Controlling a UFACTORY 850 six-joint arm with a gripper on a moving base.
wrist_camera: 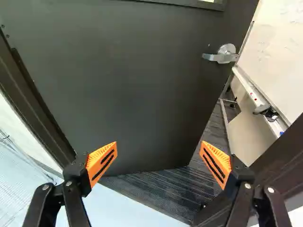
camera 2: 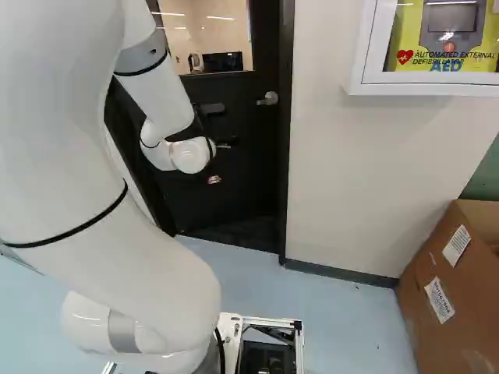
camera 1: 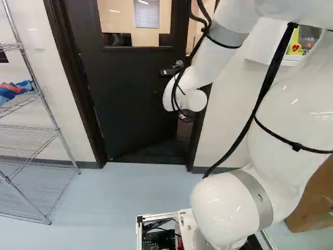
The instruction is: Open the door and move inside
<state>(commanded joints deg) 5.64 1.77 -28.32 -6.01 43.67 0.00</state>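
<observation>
In the right base view my gripper (camera 2: 210, 111) is in front of the dark door (camera 2: 242, 167). Seen from the wrist, the gripper (wrist_camera: 158, 156) is open, its orange-padded fingers wide apart with nothing between them. The door (wrist_camera: 128, 80) stands partly open, swung inward, away from the arm. Its silver lever handle (wrist_camera: 223, 56) is ahead of the gripper, beyond the finger on the opening's side, and touches neither finger. A gap between the door's free edge and the dark frame (wrist_camera: 284, 161) shows dark flooring inside.
A wire shelf rack (camera 1: 31, 133) stands left of the doorway. Right of it are a wall cabinet (camera 2: 437, 84) and, on the floor, a cardboard box (camera 2: 448, 292). Through the gap a whiteboard (wrist_camera: 279, 52) with a tray shows. Pale blue floor (camera 1: 135, 187) lies before the threshold.
</observation>
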